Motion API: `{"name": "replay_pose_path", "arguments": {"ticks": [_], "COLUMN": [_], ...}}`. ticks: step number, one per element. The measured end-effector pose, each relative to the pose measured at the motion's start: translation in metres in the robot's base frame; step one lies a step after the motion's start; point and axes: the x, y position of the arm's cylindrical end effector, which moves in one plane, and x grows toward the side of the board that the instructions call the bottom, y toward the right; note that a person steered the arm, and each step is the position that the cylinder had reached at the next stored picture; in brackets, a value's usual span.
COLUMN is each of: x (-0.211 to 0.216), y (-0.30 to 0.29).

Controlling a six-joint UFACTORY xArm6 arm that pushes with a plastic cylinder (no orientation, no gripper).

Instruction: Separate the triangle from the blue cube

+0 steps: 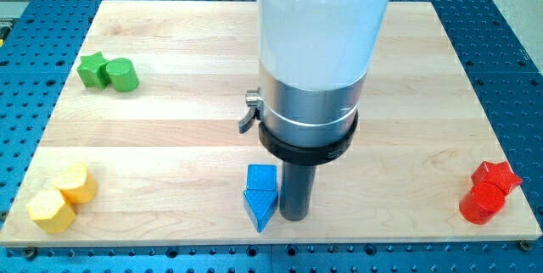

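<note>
A blue cube point(261, 176) sits near the view's bottom centre of the wooden board. A blue triangle point(260, 208) lies directly below it, touching it, with its point toward the view's bottom. My tip point(293, 217) is just to the right of the blue triangle, close against its right side. The rod comes down from the large white and silver arm body point(316, 61) above.
A green star point(92, 69) and a green cylinder point(122, 75) sit together at the upper left. Two yellow blocks point(61, 197) sit at the lower left. A red star point(497, 176) and a red cylinder point(478, 207) sit at the lower right.
</note>
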Motion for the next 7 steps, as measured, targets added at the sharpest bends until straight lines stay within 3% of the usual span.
{"name": "replay_pose_path", "arguments": {"ticks": [4, 7], "x": [0.001, 0.024], "y": [-0.002, -0.012]}}
